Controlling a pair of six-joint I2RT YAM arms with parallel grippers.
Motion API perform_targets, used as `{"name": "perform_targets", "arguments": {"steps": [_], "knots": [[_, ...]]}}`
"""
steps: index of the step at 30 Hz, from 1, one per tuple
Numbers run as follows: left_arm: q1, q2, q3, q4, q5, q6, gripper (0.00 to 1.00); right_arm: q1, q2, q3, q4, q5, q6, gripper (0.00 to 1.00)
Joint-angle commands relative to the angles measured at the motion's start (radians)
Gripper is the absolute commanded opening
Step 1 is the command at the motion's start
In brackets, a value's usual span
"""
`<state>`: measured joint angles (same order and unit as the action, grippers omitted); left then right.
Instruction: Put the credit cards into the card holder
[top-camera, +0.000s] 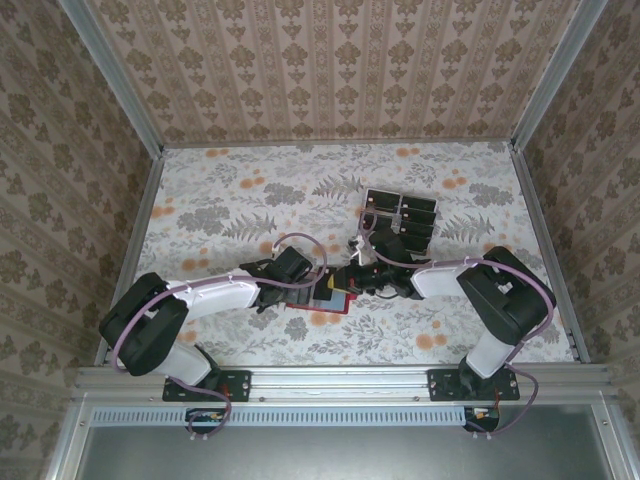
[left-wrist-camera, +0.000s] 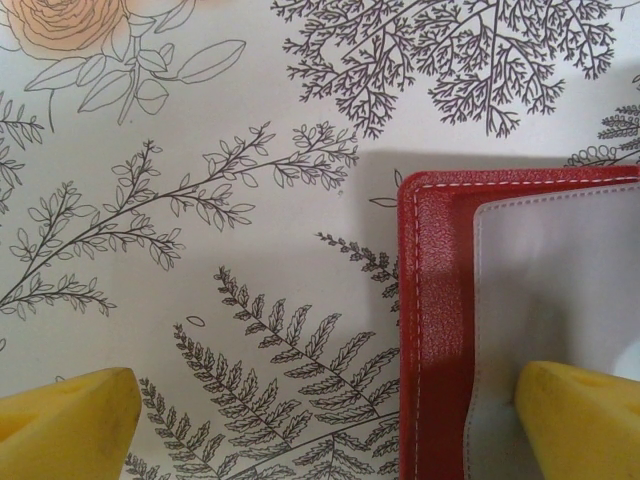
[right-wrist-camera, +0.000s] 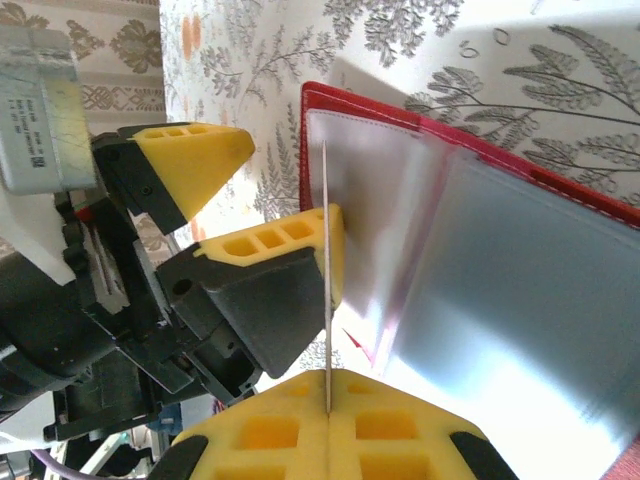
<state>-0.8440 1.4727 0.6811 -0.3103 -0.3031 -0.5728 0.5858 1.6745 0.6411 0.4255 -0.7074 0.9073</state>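
Grey-and-orange floral cloth covers the table (top-camera: 200, 200). Near its front middle the red wallet (top-camera: 335, 305) lies open and flat, clear pockets up, between the two grippers. Two neat columns of black cards (top-camera: 400, 215) sit behind it to the right, apart from it. The left gripper (left-wrist-camera: 320, 430) is spread wide, straddling one edge of the wallet, with one finger over a clear pocket. The right gripper (right-wrist-camera: 327, 435) is clenched on one card (right-wrist-camera: 325, 180), seen edge-on at the pocket's rim; whether it touches the pocket I cannot tell.
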Motion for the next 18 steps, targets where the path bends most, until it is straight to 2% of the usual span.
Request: {"name": "perform_targets", "arguments": {"steps": [1,18], "knots": [[-0.005,0.007,-0.029,-0.052,-0.002,-0.01,1.0,-0.01,0.006,-0.024,-0.032,0.012,-0.023,0.0],[-0.004,0.015,-0.029,-0.046,-0.003,-0.011,1.0,-0.012,0.069,-0.046,0.086,-0.007,0.033,0.0]]}}
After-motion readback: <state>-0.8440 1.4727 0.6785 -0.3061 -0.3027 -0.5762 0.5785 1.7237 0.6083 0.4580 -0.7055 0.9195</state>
